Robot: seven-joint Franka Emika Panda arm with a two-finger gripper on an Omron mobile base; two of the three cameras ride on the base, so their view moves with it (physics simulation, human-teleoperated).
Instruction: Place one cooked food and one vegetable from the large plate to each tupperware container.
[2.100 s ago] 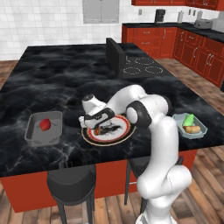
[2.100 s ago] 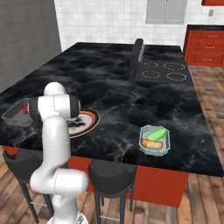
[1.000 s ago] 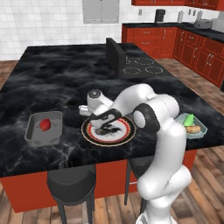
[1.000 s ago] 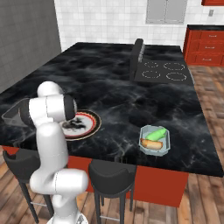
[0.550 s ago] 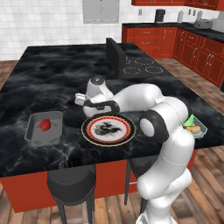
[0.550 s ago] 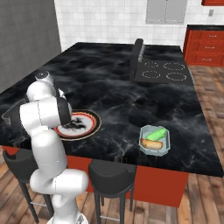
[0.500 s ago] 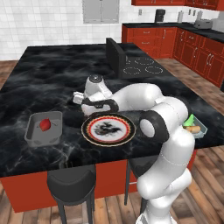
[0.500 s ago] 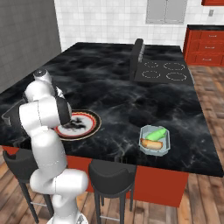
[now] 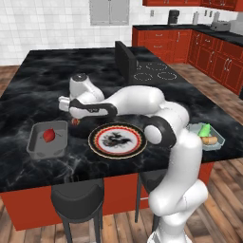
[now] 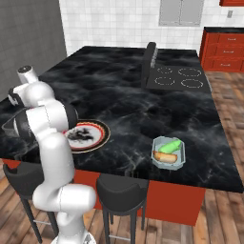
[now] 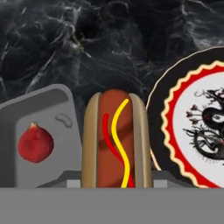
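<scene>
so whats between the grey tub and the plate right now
In the hand view, a hot dog held in the shut gripper sits between the grey tub and the large plate, over bare black counter.

Glossy white arm, dark joints

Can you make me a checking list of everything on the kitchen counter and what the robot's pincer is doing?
Surface: black marble island counter, with a cooktop at the far end.
Job's things: large plate with red patterned rim, no food on it. Grey tub holds a red vegetable. Pale tub holds a hot dog and a green vegetable.
Clutter: nothing seen.
Grippers: pincer shut on a second hot dog, above the counter between grey tub and plate.
Cables: nothing seen.
Surroundings: red cabinets, white tiled wall, two black stools, wooden floor.
</scene>
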